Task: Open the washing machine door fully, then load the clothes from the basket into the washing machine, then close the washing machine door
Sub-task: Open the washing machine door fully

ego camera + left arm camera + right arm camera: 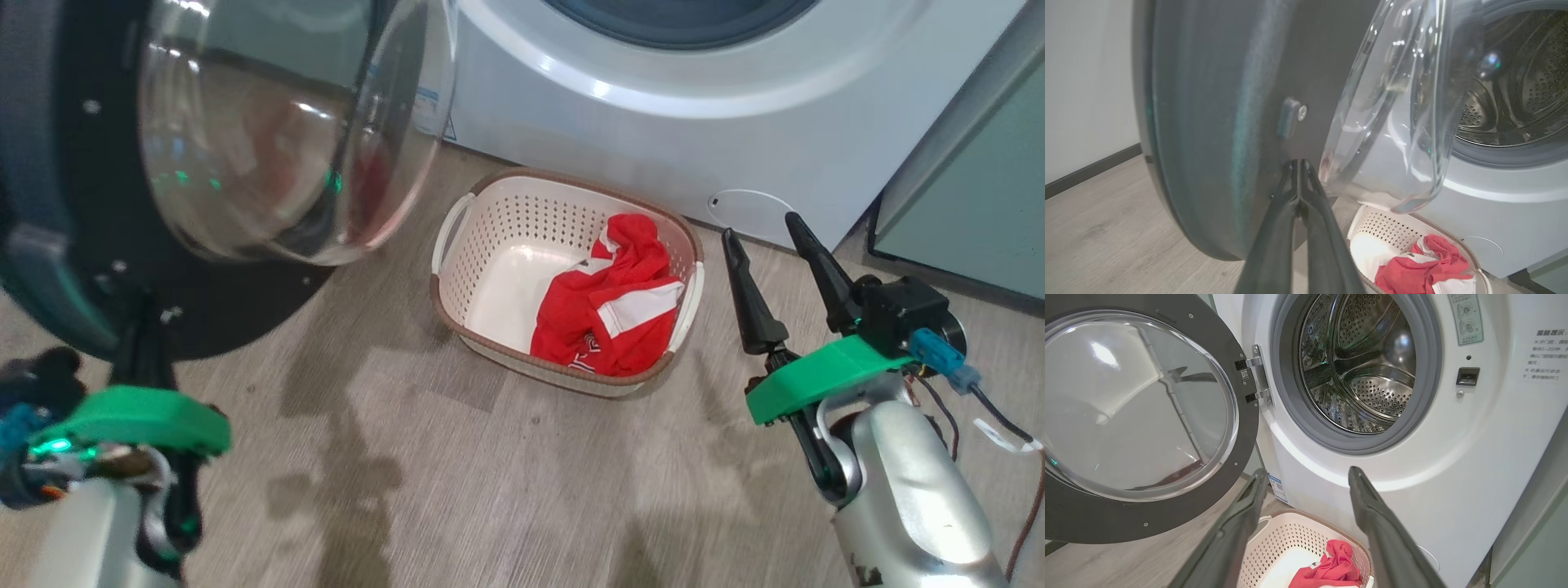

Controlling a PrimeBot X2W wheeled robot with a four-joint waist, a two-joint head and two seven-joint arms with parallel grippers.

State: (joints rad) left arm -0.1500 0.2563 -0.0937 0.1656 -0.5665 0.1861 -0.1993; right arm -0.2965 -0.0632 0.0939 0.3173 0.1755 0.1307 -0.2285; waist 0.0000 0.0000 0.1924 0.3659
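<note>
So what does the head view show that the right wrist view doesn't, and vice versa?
Head view, not the wrist one: the shut left gripper at the washing machine door, and the right arm's silver forearm. Right wrist view, not the head: steel drum, door hinge, latch slot. Both: door, basket, red clothes, open right gripper.

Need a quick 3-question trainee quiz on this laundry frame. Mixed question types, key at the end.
1. True or false: the clothes lie in the basket.
2. The right gripper is: A) open and empty; B) shut on the clothes; C) shut on the basket.
3. Which gripper is shut, with its tips at the door?
Key: 1 true; 2 A; 3 the left gripper.
</note>
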